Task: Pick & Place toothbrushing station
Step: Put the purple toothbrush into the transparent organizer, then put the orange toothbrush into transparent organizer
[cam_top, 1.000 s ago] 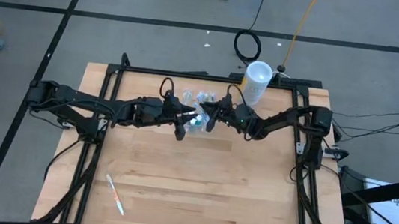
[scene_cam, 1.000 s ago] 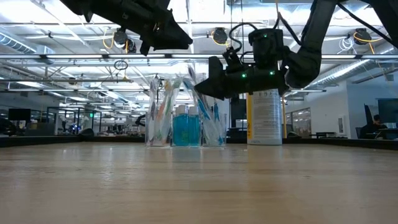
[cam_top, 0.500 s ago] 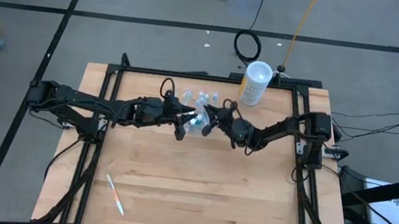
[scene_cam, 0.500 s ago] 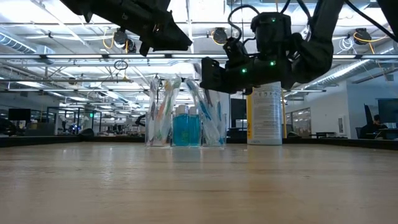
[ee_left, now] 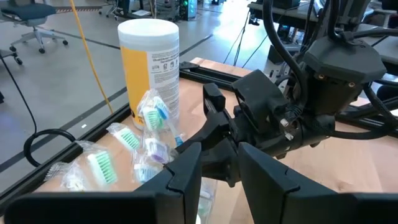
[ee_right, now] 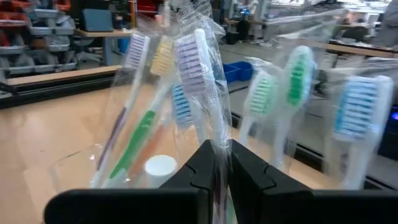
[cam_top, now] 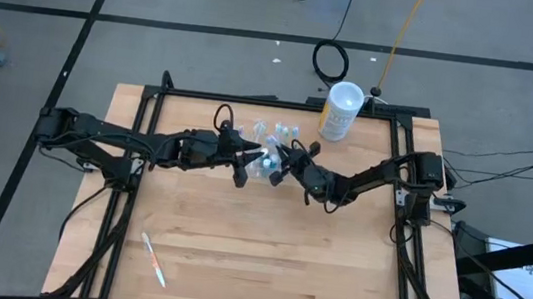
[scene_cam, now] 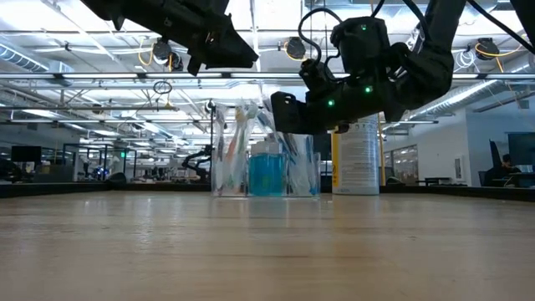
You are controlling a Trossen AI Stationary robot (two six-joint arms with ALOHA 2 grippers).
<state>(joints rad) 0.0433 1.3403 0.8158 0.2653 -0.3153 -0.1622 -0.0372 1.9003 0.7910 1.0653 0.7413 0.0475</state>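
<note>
The clear holder (scene_cam: 266, 159) stands upright at the far middle of the wooden surface (cam_top: 265, 250), just beside the white canister (cam_top: 340, 111); wrapped toothbrushes (ee_right: 198, 62) fan out of it, heads up, around a teal bottle (scene_cam: 267, 174), so each handle can be taken singly; the right claw (ee_right: 214, 163) is pinched together on one wrapped brush, low on its handle, presumably to lift it clear of the others; the left claw (ee_left: 219, 163) hangs just on the holder's other side, fingers partly apart and holding nothing, probably waiting or steadying; one loose toothbrush (cam_top: 153, 259) lies well apart from the holder, near the surface's front left corner, likely still to be collected.
</note>
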